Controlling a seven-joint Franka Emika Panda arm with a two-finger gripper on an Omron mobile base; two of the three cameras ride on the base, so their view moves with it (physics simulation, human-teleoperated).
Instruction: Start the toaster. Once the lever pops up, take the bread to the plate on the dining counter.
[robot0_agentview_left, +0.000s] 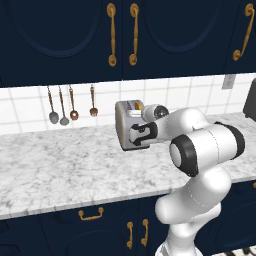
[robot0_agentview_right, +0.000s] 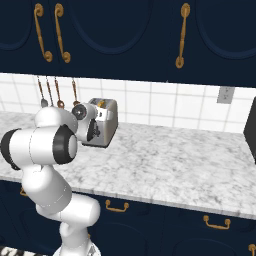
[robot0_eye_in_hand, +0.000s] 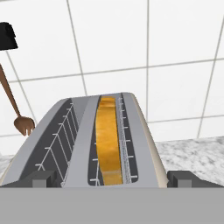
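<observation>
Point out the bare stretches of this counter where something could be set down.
The marble counter is bare from the toaster rightward to the dark appliance, and left of the toaster below the hanging utensils. It is crowded at the toaster, where the open tool hovers above the bread.

A white-grey veined marble counter (robot0_agentview_left: 60, 170) runs along the wall, with navy base cabinets (robot0_agentview_left: 65, 230) and curved gold handles (robot0_agentview_left: 91, 215) below it. Above hang tall navy wall cabinets (robot0_agentview_left: 65, 35) with long gold pulls (robot0_agentview_left: 111, 35). Between them the wall is white square tile (robot0_agentview_right: 165, 102), with an outlet plate (robot0_agentview_right: 226, 94) set in it. A row of utensils (robot0_agentview_left: 64, 106), grey spoons and wooden pieces, hangs against the tile.
</observation>
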